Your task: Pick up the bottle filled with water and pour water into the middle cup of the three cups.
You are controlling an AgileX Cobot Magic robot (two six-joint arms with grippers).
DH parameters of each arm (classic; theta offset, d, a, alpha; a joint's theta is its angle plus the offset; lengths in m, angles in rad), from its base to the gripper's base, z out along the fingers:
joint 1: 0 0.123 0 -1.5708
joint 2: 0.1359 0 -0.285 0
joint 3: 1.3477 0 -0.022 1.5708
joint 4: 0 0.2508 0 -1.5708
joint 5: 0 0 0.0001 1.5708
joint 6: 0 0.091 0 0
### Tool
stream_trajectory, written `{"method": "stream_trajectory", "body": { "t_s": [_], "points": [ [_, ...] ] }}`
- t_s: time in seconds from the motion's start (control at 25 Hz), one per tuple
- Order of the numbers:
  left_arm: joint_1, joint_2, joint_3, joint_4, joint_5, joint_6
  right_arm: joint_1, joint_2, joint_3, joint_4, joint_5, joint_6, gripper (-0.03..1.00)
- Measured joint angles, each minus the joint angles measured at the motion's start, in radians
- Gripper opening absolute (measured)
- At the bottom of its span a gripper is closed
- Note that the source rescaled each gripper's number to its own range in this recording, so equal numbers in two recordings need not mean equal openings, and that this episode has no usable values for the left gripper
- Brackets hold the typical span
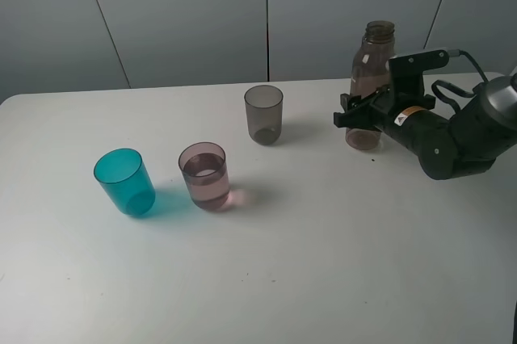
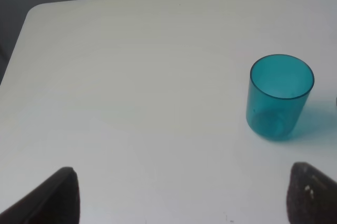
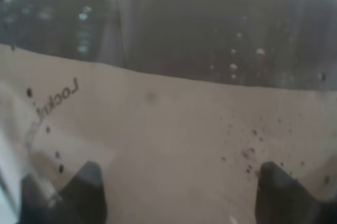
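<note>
- White table (image 1: 323,279) before grey wall panels; three cups in a loose diagonal from lower left towards upper centre of the exterior view
- Teal cup (image 1: 124,182), left; middle cup (image 1: 203,176), pinkish, water already inside; grey cup (image 1: 264,114), upper centre
- Bottle (image 1: 371,77), upper right, upright, long axis vertical, base on the table
- Right gripper (image 1: 361,115): clamped on the bottle's lower body; the middle cup lies well apart, lower left of it
- Left gripper (image 2: 179,195): jaws apart, empty, near the teal cup
</note>
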Motion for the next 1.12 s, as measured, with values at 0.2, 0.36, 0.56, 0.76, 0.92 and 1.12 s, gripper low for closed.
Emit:
{"method": "stream_trajectory", "body": {
  "t_s": [0.2, 0.36, 0.56, 0.76, 0.92, 1.12],
  "points": [
    [0.0, 0.0, 0.0, 0.0, 0.0, 0.0, 0.0, 0.0, 0.0, -0.009, 0.002, 0.022, 0.0],
    [0.0, 0.0, 0.0, 0.0, 0.0, 0.0, 0.0, 0.0, 0.0, -0.021, 0.0, 0.037, 0.44],
    [0.0, 0.0, 0.0, 0.0, 0.0, 0.0, 0.0, -0.005, 0.0, -0.021, 0.021, 0.055, 0.93],
    [0.0, 0.0, 0.0, 0.0, 0.0, 0.0, 0.0, -0.058, 0.0, -0.022, 0.162, 0.062, 0.99],
    [0.0, 0.0, 0.0, 0.0, 0.0, 0.0, 0.0, -0.114, 0.025, -0.022, 0.236, 0.062, 0.99],
    [0.0, 0.0, 0.0, 0.0, 0.0, 0.0, 0.0, -0.254, 0.142, 0.002, 0.263, 0.016, 0.99]
  ]
}}
